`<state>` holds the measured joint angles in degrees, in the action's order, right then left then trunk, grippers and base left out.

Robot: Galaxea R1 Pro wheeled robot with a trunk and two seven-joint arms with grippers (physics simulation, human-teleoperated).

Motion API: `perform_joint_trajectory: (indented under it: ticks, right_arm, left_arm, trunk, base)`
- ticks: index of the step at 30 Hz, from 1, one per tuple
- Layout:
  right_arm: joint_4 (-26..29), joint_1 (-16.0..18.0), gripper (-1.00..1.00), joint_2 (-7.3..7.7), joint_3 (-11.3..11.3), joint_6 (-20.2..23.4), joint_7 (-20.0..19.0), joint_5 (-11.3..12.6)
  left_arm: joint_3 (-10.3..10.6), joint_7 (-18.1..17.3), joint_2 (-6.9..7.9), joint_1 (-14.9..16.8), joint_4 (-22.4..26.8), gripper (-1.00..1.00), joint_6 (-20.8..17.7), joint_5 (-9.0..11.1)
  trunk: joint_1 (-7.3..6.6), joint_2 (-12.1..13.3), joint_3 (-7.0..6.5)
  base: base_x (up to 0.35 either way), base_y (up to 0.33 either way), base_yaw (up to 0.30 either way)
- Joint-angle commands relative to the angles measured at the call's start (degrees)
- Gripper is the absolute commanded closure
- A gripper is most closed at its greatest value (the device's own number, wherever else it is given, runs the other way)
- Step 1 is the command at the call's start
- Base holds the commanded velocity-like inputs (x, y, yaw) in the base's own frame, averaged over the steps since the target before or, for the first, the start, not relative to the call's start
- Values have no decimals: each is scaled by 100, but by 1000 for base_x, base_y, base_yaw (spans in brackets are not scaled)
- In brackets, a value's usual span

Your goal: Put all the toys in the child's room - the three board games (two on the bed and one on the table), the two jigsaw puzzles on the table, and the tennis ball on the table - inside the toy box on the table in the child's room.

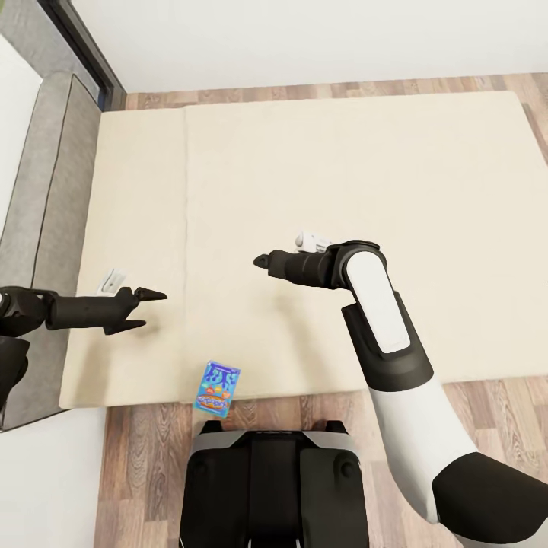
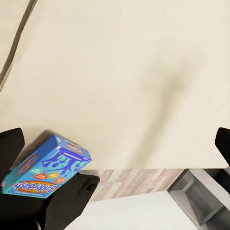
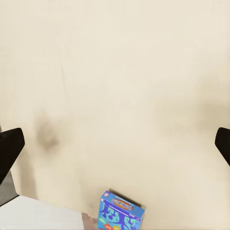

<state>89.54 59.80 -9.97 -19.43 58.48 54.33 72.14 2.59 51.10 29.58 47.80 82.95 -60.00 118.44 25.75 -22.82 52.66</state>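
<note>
small blue board game overhangs bed edge, apparently unobstructed.

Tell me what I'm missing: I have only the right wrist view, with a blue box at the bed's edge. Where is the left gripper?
Observer: The head view shows the left gripper open and empty over the bed, left of the blue game box.
Operator: Which edge is the box at?
Observer: The edge nearest the robot's base, beside the wood floor.
Operator: And my own gripper?
Observer: The right gripper hovers over mid-bed, beyond the box.
</note>
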Motion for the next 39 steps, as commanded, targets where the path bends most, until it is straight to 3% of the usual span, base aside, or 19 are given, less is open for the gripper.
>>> perform_joint_trajectory:
  ticks: [1,19,39]
  right_arm:
    - [3,5,-100,-3,0,24,60,46]
    - [-16,5,-100,-3,-6,6,51,61]
    - [-16,5,-100,-3,-15,7,53,60]
  left_arm:
    - [5,58,4,5,2,-100,0,56]
    - [5,58,4,6,2,-100,0,56]
    - [5,58,1,3,2,-100,0,56]
  trunk:
    - [3,-9,4]
    - [3,-9,-57]
    - [3,-9,-168]
  base:
    - [-20,123,-111]
    - [-3,47,-126]
    - [0,54,-201]
